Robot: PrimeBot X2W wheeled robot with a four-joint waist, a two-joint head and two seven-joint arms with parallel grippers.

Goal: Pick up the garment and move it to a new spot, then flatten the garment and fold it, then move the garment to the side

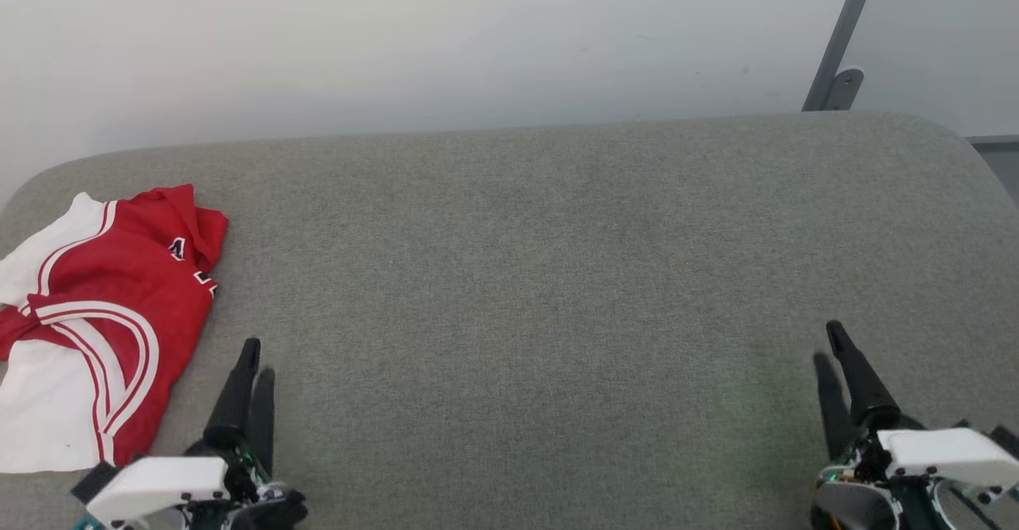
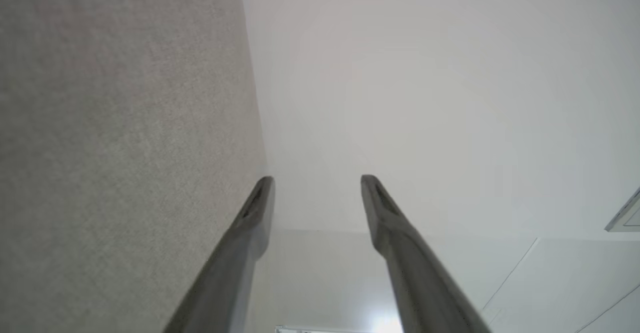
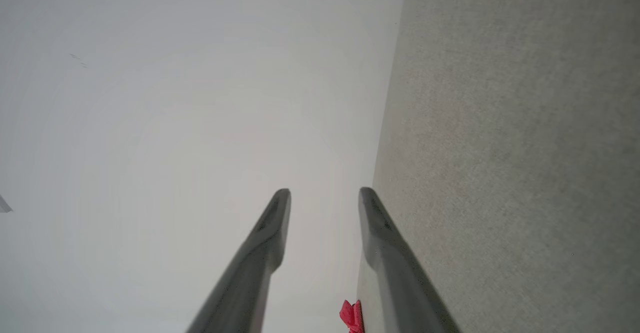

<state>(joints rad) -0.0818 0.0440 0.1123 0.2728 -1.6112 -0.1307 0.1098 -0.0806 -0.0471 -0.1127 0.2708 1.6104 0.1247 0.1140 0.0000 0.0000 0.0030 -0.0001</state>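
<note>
The garment (image 1: 103,315), red with white sleeves and striped trim, lies crumpled at the left end of the grey padded surface (image 1: 541,275). My left gripper (image 1: 259,359) hovers at the lower left, just right of the garment and apart from it. In the left wrist view its fingers (image 2: 257,208) stand spread, so the left gripper (image 2: 317,179) is open with nothing between. My right gripper (image 1: 828,344) is at the lower right, far from the garment. In the right wrist view the right gripper (image 3: 325,192) is open and empty, and a red scrap of the garment (image 3: 352,315) shows low between its fingers.
A pale wall (image 1: 398,37) rises behind the padded surface's far edge. A grey metal post with a bracket (image 1: 836,60) stands at the back right. The surface's corners are rounded, and its right edge falls away near the right gripper.
</note>
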